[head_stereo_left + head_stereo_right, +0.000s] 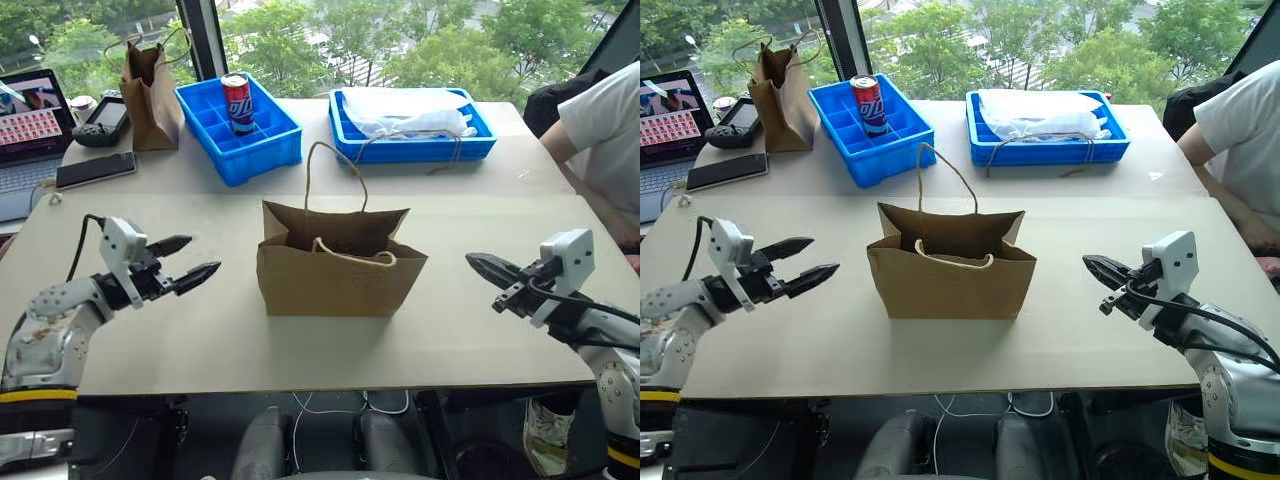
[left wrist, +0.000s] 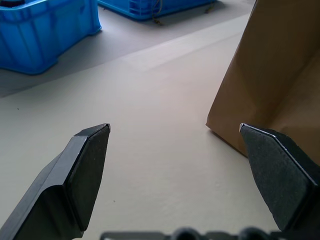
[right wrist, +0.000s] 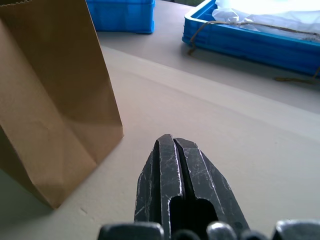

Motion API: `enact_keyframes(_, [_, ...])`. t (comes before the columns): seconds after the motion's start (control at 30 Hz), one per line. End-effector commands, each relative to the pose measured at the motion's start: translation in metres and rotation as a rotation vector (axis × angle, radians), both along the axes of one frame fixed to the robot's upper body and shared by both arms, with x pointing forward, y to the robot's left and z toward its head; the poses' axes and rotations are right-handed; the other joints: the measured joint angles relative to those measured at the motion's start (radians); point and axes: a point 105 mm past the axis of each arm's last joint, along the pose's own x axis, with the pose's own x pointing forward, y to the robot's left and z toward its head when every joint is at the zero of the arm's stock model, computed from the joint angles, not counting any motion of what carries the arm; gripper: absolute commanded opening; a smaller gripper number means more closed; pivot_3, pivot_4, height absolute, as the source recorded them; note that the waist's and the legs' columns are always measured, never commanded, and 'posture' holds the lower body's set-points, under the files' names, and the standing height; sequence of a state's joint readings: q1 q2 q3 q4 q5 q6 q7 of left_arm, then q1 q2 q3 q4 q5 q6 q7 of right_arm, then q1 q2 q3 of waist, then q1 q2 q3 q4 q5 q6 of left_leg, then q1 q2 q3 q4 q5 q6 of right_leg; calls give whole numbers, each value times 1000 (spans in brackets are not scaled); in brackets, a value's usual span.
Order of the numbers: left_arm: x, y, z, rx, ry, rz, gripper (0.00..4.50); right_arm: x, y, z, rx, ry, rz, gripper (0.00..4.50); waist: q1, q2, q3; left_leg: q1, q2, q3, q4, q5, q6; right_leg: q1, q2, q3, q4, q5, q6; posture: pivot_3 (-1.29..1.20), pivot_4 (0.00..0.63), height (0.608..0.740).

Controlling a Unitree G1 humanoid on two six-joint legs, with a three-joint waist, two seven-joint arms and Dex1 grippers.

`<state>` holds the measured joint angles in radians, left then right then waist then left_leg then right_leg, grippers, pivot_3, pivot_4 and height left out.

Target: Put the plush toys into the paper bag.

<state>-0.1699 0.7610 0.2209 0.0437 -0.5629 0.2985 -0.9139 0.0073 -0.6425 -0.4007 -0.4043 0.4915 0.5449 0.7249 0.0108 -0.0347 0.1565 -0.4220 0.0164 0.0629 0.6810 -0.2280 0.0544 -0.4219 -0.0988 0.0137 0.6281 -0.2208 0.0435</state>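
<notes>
My left claw (image 1: 195,259) hung wide and empty at lower left; my right claw (image 1: 482,267) was pressed closed at lower right. Between them, mid-frame, stood the wide light-brown kraft paper bag (image 1: 338,272), upright, mouth open.

Bright daylight from the windows (image 1: 400,40); soft shadows; sharp focus.

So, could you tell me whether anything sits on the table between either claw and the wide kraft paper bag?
Nothing visible does. Bare tabletop lies between the open left claw and the wide light-brown kraft paper bag, and likewise between the bag and the shut right claw. The bag's mouth stands open.
</notes>
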Motion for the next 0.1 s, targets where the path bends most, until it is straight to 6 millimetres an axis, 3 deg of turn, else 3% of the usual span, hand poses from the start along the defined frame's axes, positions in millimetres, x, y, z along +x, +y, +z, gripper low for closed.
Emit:
enact_keyframes(0.03, [-1,0,9,27,-65,18,4471,-5,3,7,-53,-45,30,0,0,1,0,0,0,0,0,0,0,0,0,0,0,0,0,0,150,740])
enact_keyframes(0.1, [-3,-5,8,-29,-30,-12,4471,-6,2,4,-61,-42,26,0,0,1,0,1,0,1,0,0,0,0,0,0,0,0,0,0,150,740])
